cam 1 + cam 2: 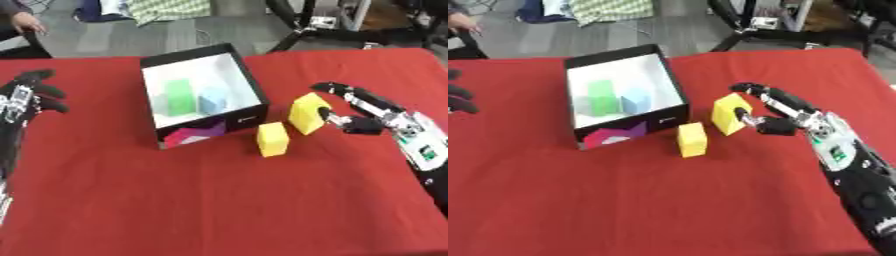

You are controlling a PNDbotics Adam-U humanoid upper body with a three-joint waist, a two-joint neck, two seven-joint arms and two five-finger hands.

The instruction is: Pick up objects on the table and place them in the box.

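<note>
A black box (251, 85) with a white inside stands at the back middle of the red table (219, 200). In it stand a green block (179, 97) and a pale blue block (212, 100). Just right of the box, my right hand (378, 116) is open at a tilted yellow block (304, 115), fingers spread above it and one fingertip at its right side. A smaller yellow block (272, 139) stands upright in front of the box's right corner, apart from the hand. At the left edge my left hand (24, 97) hovers open, holding nothing.
The box's front wall carries a pink and purple pattern (194, 134). Beyond the table's far edge are black stand legs (302, 27) and cloth on the floor (166, 10). Bare red cloth spreads across the front half of the table.
</note>
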